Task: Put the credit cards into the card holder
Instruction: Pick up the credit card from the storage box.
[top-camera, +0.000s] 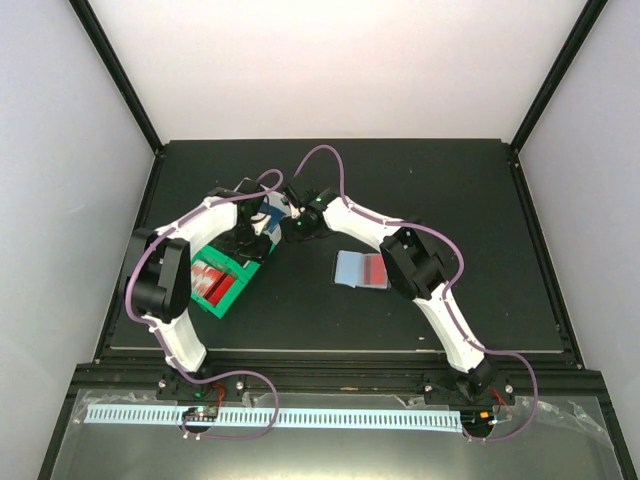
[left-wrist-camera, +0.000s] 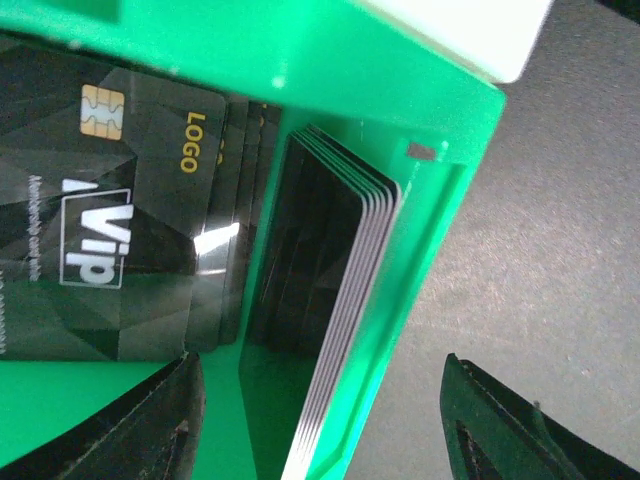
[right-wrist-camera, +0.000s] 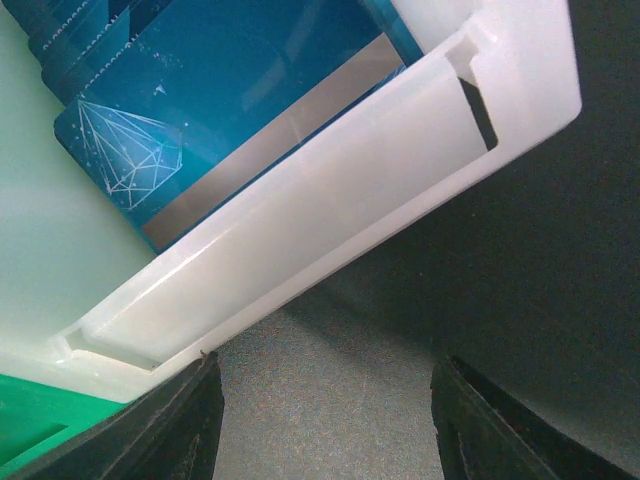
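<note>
The card holder (top-camera: 349, 268) lies open on the mat, light blue inside, with a red card (top-camera: 374, 270) on its right half. My left gripper (top-camera: 250, 240) is open and empty over the green tray (left-wrist-camera: 430, 230). That tray holds black VIP cards (left-wrist-camera: 130, 220) lying flat and a stack of cards on edge (left-wrist-camera: 350, 300). My right gripper (top-camera: 296, 226) is open and empty, low over the mat beside the white tray (right-wrist-camera: 330, 210), which holds blue cards (right-wrist-camera: 210, 90). In the wrist views, the left gripper (left-wrist-camera: 330, 440) straddles the tray's edge and the right gripper (right-wrist-camera: 325, 430) has only mat between its fingers.
The green tray (top-camera: 235, 285) also holds red cards (top-camera: 208, 280) at its near end. The white tray (top-camera: 262, 222) stands against the green tray's far end. Both arms crowd the middle left of the black mat (top-camera: 480, 220). A raised frame borders the mat.
</note>
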